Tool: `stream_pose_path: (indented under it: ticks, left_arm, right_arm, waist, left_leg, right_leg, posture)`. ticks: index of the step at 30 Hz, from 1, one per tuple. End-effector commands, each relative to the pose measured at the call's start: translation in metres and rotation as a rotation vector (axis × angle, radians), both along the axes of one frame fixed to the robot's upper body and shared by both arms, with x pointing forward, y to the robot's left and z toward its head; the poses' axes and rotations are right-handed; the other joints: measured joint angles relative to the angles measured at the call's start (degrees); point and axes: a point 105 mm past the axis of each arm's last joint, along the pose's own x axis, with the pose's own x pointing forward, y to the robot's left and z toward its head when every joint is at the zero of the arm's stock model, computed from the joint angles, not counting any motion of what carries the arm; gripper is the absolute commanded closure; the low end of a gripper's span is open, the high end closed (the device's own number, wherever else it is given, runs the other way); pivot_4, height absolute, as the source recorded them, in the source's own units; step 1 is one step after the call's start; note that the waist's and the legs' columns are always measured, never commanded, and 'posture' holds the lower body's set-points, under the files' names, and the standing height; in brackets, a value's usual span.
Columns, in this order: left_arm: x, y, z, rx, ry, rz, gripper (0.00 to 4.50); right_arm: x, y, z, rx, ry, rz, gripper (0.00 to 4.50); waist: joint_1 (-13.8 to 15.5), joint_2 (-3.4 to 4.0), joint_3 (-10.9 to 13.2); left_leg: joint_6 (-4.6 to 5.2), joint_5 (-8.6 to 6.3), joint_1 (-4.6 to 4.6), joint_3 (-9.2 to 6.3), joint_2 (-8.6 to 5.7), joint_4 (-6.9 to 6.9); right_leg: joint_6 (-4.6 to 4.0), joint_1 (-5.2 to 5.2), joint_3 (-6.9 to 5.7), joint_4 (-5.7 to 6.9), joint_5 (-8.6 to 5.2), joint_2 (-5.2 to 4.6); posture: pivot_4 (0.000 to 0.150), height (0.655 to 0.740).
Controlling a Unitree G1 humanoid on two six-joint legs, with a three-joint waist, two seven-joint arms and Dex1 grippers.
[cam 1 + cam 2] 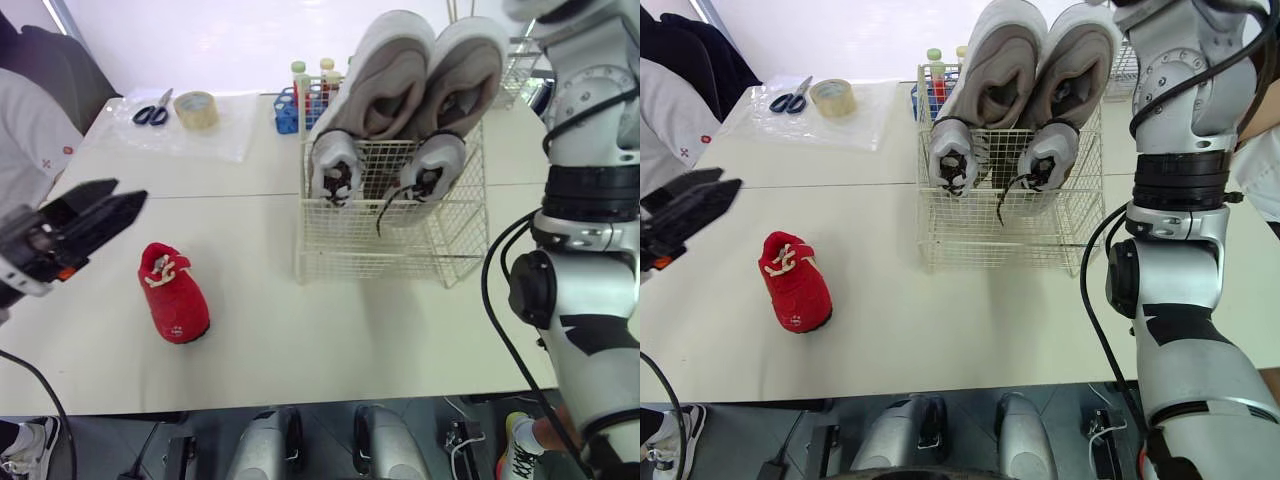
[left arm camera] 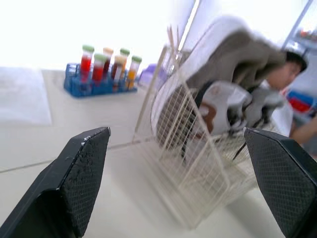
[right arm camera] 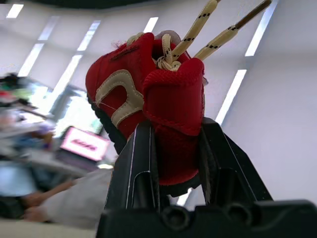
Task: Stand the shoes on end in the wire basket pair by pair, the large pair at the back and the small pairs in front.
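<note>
The white wire basket [image 1: 390, 245] stands on the table right of centre. Two large grey shoes [image 1: 385, 75] stand on end at its back. Two small grey-white shoes [image 1: 335, 165] stand in front of them, laces hanging through the wire. One small red shoe [image 1: 172, 293] lies on the table to the basket's left. My left gripper [image 1: 95, 215] hovers open just left of that shoe, and the left wrist view has its fingers [image 2: 79, 183] wide apart facing the basket [image 2: 198, 163]. My right gripper [image 3: 173, 134] is held high, shut on a second red shoe [image 3: 163, 84].
A blue rack of test tubes [image 1: 300, 95] stands behind the basket. Scissors [image 1: 153, 110] and a tape roll [image 1: 197, 109] lie on a plastic sheet at the far left. A person's sleeve [image 1: 30, 130] is at the table's left edge. Another wire basket [image 1: 520, 65] sits far right.
</note>
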Motion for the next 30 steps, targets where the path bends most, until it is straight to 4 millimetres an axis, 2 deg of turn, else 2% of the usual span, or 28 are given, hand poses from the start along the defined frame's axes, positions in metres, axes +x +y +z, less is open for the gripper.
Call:
stream_pose_path:
  ticks: [1, 4, 7, 9, 14, 21, 26, 28, 30]
  left_arm:
    - [-0.024, -0.029, 0.026, -0.015, -0.091, -0.162, 0.00]
    - [-0.028, -0.048, 0.035, -0.031, -0.111, -0.238, 0.00]
    - [-0.030, -0.068, 0.044, -0.082, -0.135, -0.309, 0.00]
    - [-0.030, -0.074, 0.045, -0.117, -0.133, -0.335, 0.00]
    - [-0.025, -0.074, 0.040, -0.160, -0.097, -0.345, 0.00]
    - [-0.001, -0.064, 0.053, -0.271, -0.088, -0.340, 0.00]
    - [0.008, -0.072, 0.053, -0.263, -0.068, -0.395, 0.00]
    - [0.009, -0.077, 0.051, -0.249, -0.057, -0.415, 0.55]
    - [0.010, -0.079, 0.049, -0.248, -0.051, -0.431, 1.44]
  right_arm:
    - [-0.024, 0.015, -0.018, -0.230, -0.065, 0.142, 3.69]
    - [-0.018, 0.021, -0.023, -0.274, -0.076, 0.141, 3.69]
    - [-0.003, 0.028, -0.033, -0.324, -0.094, 0.086, 3.69]
    - [0.004, 0.031, -0.036, -0.326, -0.107, 0.048, 3.69]
    - [0.014, 0.028, -0.044, -0.327, -0.117, -0.013, 3.69]
    - [0.010, 0.025, -0.055, -0.335, -0.134, -0.037, 3.69]
    - [0.003, 0.025, -0.058, -0.336, -0.133, -0.031, 3.69]
    - [0.001, 0.026, -0.058, -0.337, -0.134, -0.028, 3.71]
    - [-0.002, 0.027, -0.058, -0.333, -0.132, -0.028, 3.71]
  waist:
    - [0.23, -0.05, -0.01]
    - [0.24, -0.15, -0.05]
    - [0.11, -0.15, -0.05]
    - [-0.13, -0.14, -0.05]
    - [-0.39, -0.14, -0.04]
    - [0.17, -0.15, -0.04]
    - [0.17, -0.17, -0.03]
    - [0.13, -0.17, -0.03]
    - [0.13, -0.17, -0.03]
  left_leg:
    - [-0.08, -0.08, 0.00, -0.03, -0.05, 0.01]
    - [-0.09, -0.10, 0.00, -0.06, -0.09, 0.03]
    - [-0.12, -0.09, 0.00, -0.04, -0.14, 0.02]
    - [-0.14, -0.07, 0.00, -0.01, -0.14, -0.02]
    - [-0.27, 0.02, -0.43, 0.05, -0.09, -0.07]
    - [-0.33, 0.08, -0.38, 0.04, -0.04, 0.02]
    - [-0.15, 0.18, -0.39, 0.04, -0.06, 0.03]
    - [-0.15, 0.19, -0.38, 0.04, -0.06, 0.04]
    - [-0.14, 0.19, -0.34, 0.04, -0.06, 0.04]
  right_leg:
    - [-0.07, -0.04, -0.01, -0.06, -0.03, -0.06]
    - [-0.31, -0.15, 0.01, -0.17, 0.02, -0.11]
    - [-0.32, -0.21, 0.05, -0.15, 0.03, -0.15]
    - [-0.30, -0.19, 0.10, -0.10, 0.05, -0.13]
    - [-0.16, -0.63, 0.13, 0.14, 0.13, -0.04]
    - [-0.15, -0.50, 0.02, 0.16, 0.13, 0.10]
    - [-0.13, -0.46, -0.01, 0.14, 0.14, 0.17]
    - [-0.13, -0.44, -0.03, 0.15, 0.14, 0.20]
    - [-0.13, -0.40, -0.03, 0.15, 0.14, 0.22]
  posture:
    - [0.150, 0.7371]
    - [0.150, 0.7371]
    - [0.150, 0.7371]
    - [0.150, 0.7371]
    - [0.150, 0.7371]
    - [0.150, 0.7371]
    - [0.150, 0.7371]
    - [0.150, 0.7371]
    - [0.150, 0.7371]
